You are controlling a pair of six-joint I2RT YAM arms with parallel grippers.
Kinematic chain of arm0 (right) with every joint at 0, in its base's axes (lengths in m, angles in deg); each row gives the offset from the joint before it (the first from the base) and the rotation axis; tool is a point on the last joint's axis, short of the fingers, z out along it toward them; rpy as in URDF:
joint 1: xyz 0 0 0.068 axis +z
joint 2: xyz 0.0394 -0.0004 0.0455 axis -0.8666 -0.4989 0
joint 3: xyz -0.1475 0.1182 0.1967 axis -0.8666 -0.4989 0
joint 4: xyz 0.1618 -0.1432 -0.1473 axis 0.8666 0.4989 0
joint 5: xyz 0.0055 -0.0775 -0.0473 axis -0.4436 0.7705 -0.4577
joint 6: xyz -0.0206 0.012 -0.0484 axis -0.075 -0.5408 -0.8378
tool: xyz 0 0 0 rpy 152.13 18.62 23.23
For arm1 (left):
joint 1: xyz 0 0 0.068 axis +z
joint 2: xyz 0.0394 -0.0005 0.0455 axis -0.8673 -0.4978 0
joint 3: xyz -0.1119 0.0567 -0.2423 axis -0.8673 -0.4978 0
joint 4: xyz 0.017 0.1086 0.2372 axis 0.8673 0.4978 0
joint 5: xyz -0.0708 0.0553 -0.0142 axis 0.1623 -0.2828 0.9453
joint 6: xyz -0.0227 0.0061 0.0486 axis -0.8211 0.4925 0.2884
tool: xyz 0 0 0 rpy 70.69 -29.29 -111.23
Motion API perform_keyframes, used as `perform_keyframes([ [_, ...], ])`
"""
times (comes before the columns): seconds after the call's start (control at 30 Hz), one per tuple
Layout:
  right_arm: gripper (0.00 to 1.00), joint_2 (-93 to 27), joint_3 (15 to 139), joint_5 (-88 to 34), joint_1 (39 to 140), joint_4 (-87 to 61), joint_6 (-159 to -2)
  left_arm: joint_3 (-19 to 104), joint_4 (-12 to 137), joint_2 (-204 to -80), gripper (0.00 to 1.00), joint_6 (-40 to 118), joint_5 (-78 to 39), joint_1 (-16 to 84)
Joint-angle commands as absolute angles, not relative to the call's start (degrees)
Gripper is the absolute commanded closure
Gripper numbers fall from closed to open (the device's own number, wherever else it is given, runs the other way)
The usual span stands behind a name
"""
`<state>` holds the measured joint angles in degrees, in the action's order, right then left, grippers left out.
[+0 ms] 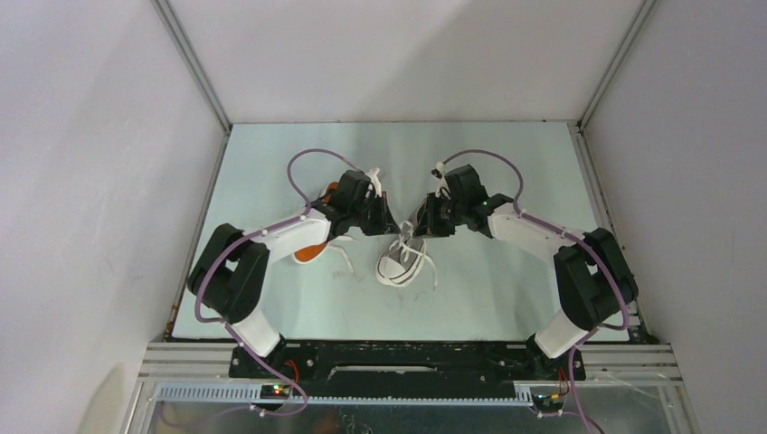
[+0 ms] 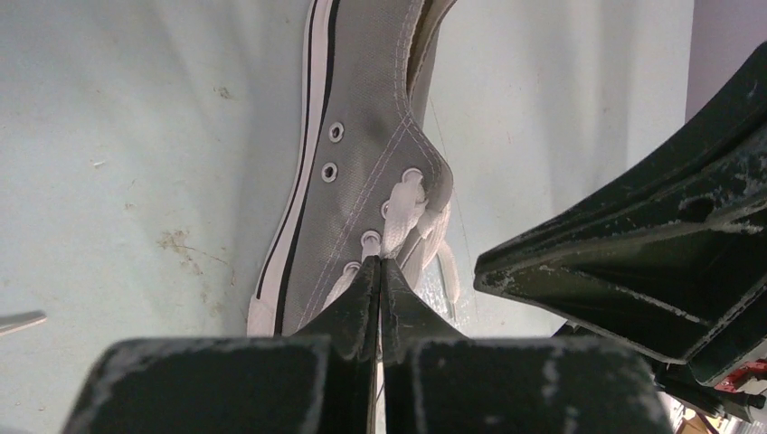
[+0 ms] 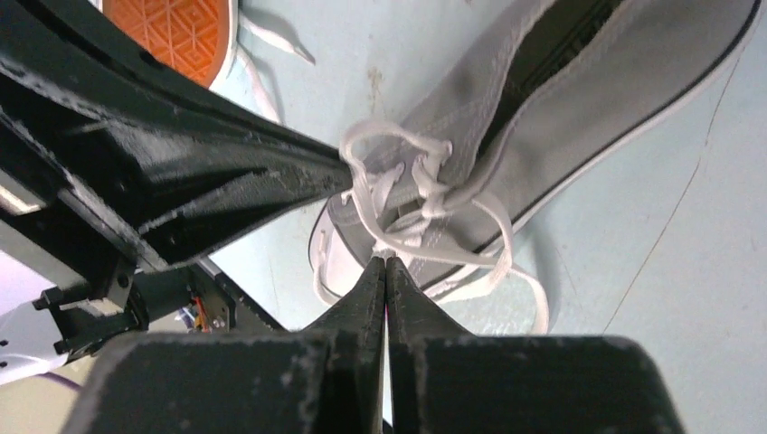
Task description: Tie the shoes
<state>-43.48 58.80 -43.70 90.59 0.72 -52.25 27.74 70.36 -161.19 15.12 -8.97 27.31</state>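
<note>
One grey shoe (image 1: pixel 395 265) with a white toe cap lies in the middle of the table, its white laces (image 1: pixel 409 246) loose and spread. My left gripper (image 1: pixel 389 226) and right gripper (image 1: pixel 419 226) meet just above its lacing. In the left wrist view the left gripper (image 2: pixel 380 263) is shut, with white lace (image 2: pixel 404 212) at its tips beside the eyelets. In the right wrist view the right gripper (image 3: pixel 386 260) is shut on a lace strand (image 3: pixel 398 237). The left fingers (image 3: pixel 271 176) hold a lace loop (image 3: pixel 384 136) there. The second shoe (image 1: pixel 312 254) lies under my left arm, orange sole showing.
The pale green table (image 1: pixel 506 289) is boxed in by white walls at the left, back and right. Lace ends trail on the table by the middle shoe (image 1: pixel 432 271) and by the second shoe (image 1: pixel 346 260). A metal rail (image 1: pixel 407 357) runs along the near edge.
</note>
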Motion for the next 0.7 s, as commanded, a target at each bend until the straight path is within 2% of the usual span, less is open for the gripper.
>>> perform_keyframes([
  [0.0,1.00,-47.02,63.74,-41.63,90.75,0.97,-55.27,29.28,70.49,-158.25,1.00,15.82,-7.06,28.01],
  [0.33,1.00,-53.44,67.35,-43.95,91.70,-0.90,-56.18,28.92,70.93,-156.90,1.00,16.18,-3.69,28.31],
  [0.67,0.96,-57.78,67.26,-58.26,90.71,-6.02,-55.84,27.43,65.43,-157.85,1.00,12.23,1.87,28.85],
])
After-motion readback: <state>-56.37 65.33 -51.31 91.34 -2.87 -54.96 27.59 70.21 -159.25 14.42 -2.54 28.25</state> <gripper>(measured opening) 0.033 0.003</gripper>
